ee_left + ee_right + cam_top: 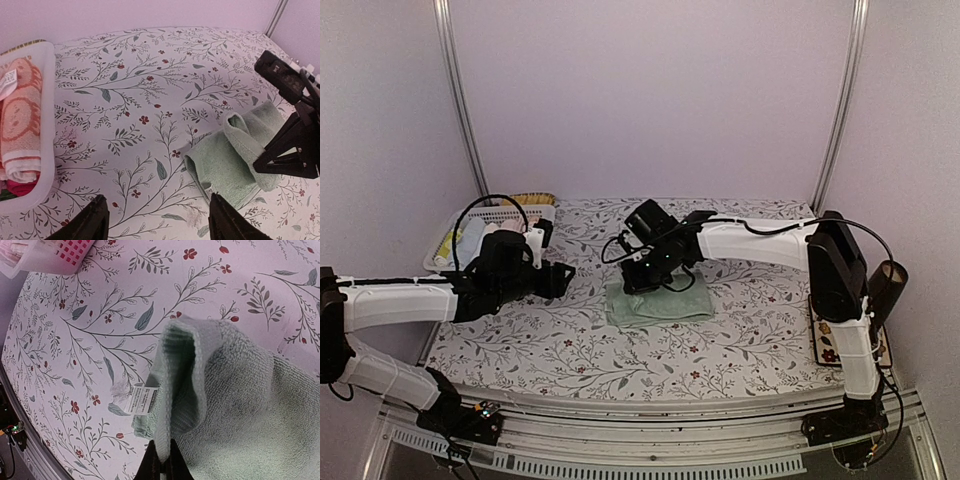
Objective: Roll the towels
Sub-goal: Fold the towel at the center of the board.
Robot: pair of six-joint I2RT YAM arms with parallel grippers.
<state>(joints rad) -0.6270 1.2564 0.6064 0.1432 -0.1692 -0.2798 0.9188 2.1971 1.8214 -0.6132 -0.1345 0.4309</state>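
At the far left edge of the table (570, 350), a white basket (470, 240) is sitting with the orange towel (20, 115) lying rolled up inside it, well away from the right gripper. Just right of the basket, the left gripper (555, 278) is hovering low over the flowered tabletop. Its fingers (95, 220) are standing wide apart and released, with only bare tabletop showing between them. The green towel (660, 300) is lying near the middle of the table, ahead of those fingers and off to their right. It is apart from them in the top view and is not sitting between them. Most of it is resting flat, but one edge is standing up off the table in a loose fold. The right gripper (642, 280) is reaching in from the right and leaning down over that raised part. Its fingers (150, 467) are clenched together on the towel's rim, so the cloth is rising from the pinch and curling over into a hollow loop. A small white tag (142, 399) is sticking out from the towel's lower layer, just left of the pinched edge.
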